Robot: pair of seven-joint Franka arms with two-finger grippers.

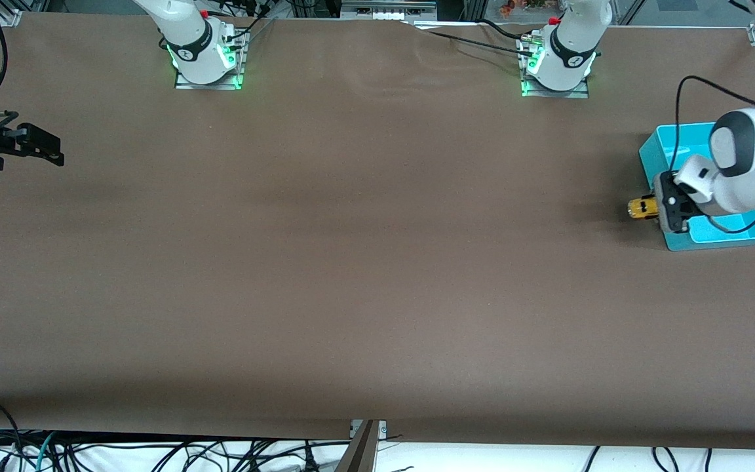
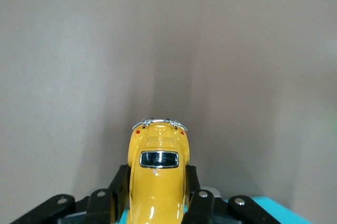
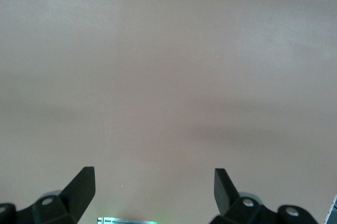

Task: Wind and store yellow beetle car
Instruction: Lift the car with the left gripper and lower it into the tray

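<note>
Yellow beetle car [image 1: 641, 208] shows in the front view at the left arm's end of the table, gripped by the left gripper [image 1: 660, 211] just at the edge of the teal bin [image 1: 744, 234], on the side of the bin toward the table's middle. The wheels hang well above the brown table cover [image 1: 351, 262]. The right gripper [image 1: 43, 147] waits well apart at the right arm's end, over bare cover.

From the left wrist view, the car [image 2: 158, 176] sits pinched between the two black fingers [image 2: 118, 187], clamped on its flanks, its chrome bumper pointing away from the wrist. A corner of the bin [image 2: 279, 211] peeks in beside the fingers.

From the right wrist view, the right gripper [image 3: 155, 187] has its fingers spread wide with nothing between them.

Risks from here: the smooth, rounded body could slip or twist in the pinch if pressed hard against the table while winding. Released short of the bin, a wound car would roll off across the cover.
</note>
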